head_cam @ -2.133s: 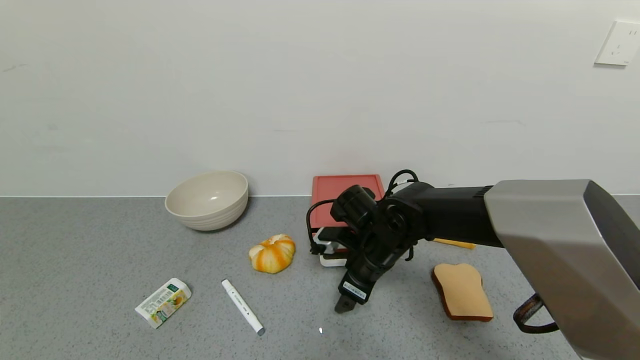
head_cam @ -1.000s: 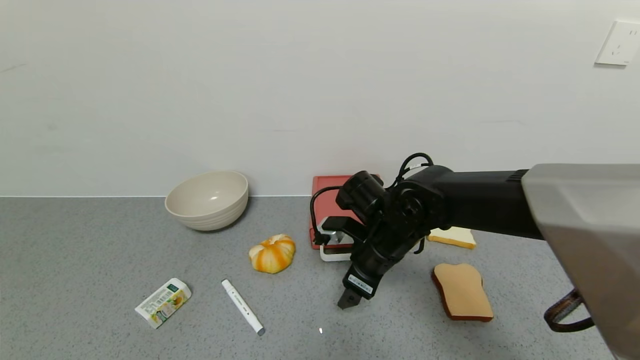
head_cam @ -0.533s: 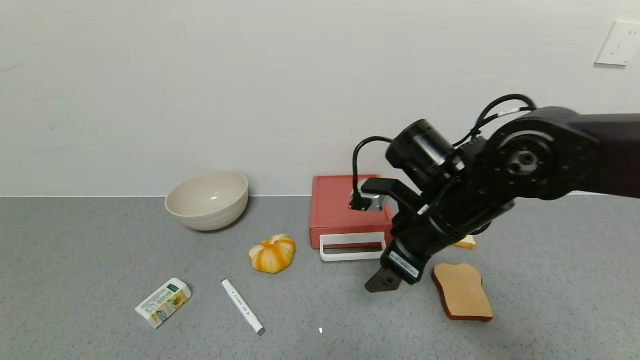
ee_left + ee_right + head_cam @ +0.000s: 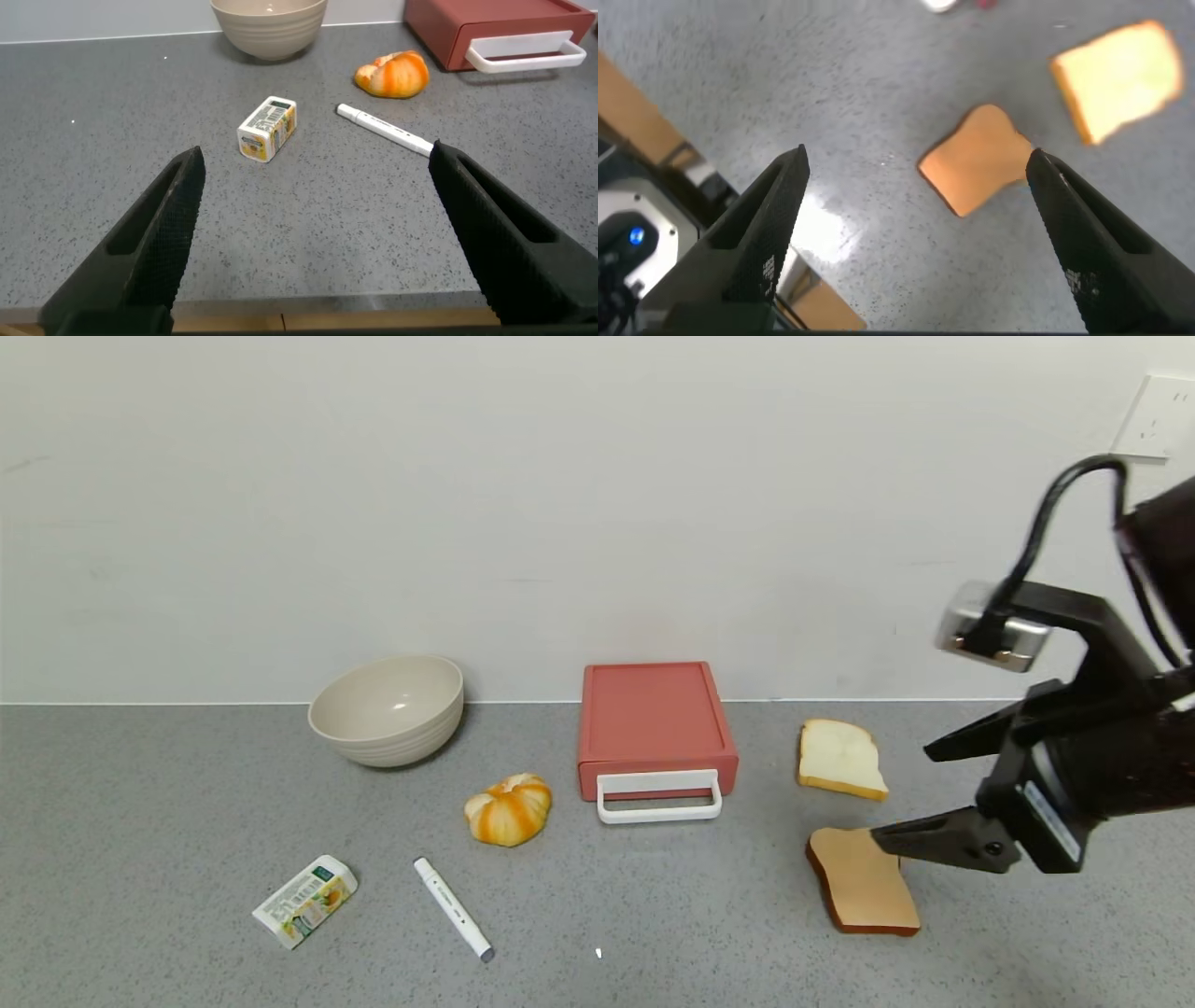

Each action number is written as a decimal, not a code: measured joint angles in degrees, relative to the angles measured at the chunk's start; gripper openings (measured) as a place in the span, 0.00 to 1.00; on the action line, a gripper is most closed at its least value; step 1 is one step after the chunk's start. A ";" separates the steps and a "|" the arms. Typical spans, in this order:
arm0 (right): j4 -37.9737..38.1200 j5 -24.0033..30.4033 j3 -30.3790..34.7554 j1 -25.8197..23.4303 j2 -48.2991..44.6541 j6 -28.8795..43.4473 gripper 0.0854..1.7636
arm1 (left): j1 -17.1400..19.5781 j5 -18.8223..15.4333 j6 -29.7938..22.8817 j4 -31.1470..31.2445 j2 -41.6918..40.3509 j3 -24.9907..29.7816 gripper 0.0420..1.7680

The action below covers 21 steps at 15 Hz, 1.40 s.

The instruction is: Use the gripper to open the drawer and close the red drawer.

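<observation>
The red drawer (image 4: 653, 723) stands by the back wall, its tray pushed in flush with the case and its white loop handle (image 4: 659, 798) facing me. It also shows in the left wrist view (image 4: 486, 23). My right gripper (image 4: 904, 795) is open and empty, raised at the far right, well clear of the drawer, above a brown toast slice (image 4: 864, 882). In the right wrist view the gripper (image 4: 917, 157) spreads over that toast (image 4: 976, 173). My left gripper (image 4: 316, 154) is open and empty, raised near the table's front edge, out of the head view.
A beige bowl (image 4: 387, 709) is at the back left. An orange pumpkin-shaped bun (image 4: 509, 809), a white marker (image 4: 453, 908) and a small carton (image 4: 304, 901) lie left of the drawer. A white bread slice (image 4: 840, 759) lies right of it.
My right arm lifted from in front of the drawer and swung far right; its gripper now shows open. The drawer's handle sits slightly farther back than two seconds ago.
</observation>
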 joint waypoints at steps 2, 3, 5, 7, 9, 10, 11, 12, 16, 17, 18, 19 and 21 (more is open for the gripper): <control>-7.75 0.00 6.56 -2.90 -6.28 3.85 0.97 | 0.00 0.02 0.00 -0.02 0.00 0.00 0.98; -11.64 -0.13 9.40 -4.14 -9.09 6.25 0.97 | 0.00 0.02 0.00 0.00 0.00 0.00 0.98; -17.81 -2.56 14.41 -6.16 -14.04 10.92 0.97 | 0.00 0.07 -0.01 -0.02 0.00 0.00 0.98; -20.52 -5.99 17.73 -7.03 -17.42 15.08 0.97 | 0.00 0.10 -0.09 -0.05 0.00 0.00 0.98; -22.36 -7.61 19.79 -7.34 -20.18 17.66 0.97 | 0.00 0.11 -0.11 -0.05 0.00 0.00 0.98; -23.13 -8.67 20.87 -7.47 -21.85 17.91 0.97 | 0.00 0.10 -0.11 -0.02 0.00 0.00 0.98; -23.54 -10.13 21.99 -7.50 -23.64 17.85 0.97 | 0.00 0.05 -0.09 -0.02 0.00 0.00 0.98; -23.95 -12.17 23.15 -7.34 -25.87 17.74 0.97 | 0.00 0.02 -0.09 0.00 0.00 0.00 0.98; -24.65 -19.59 26.23 -7.25 -36.07 17.52 0.97 | 0.00 0.02 -0.09 0.04 0.00 0.00 0.98; -24.67 -21.38 27.04 -7.40 -38.75 17.52 0.97 | 0.00 0.02 -0.09 0.06 0.00 0.00 0.98; -24.67 -22.94 28.00 -7.50 -41.42 17.47 0.97 | 0.00 0.02 -0.09 0.06 0.00 0.00 0.98; -24.61 -24.62 29.14 -7.62 -44.29 17.14 0.97 | 0.00 0.00 -0.09 0.06 0.00 0.00 0.98; -24.48 -28.14 31.43 -8.39 -49.42 14.84 0.97 | 0.00 0.02 -0.09 0.09 0.00 0.00 0.98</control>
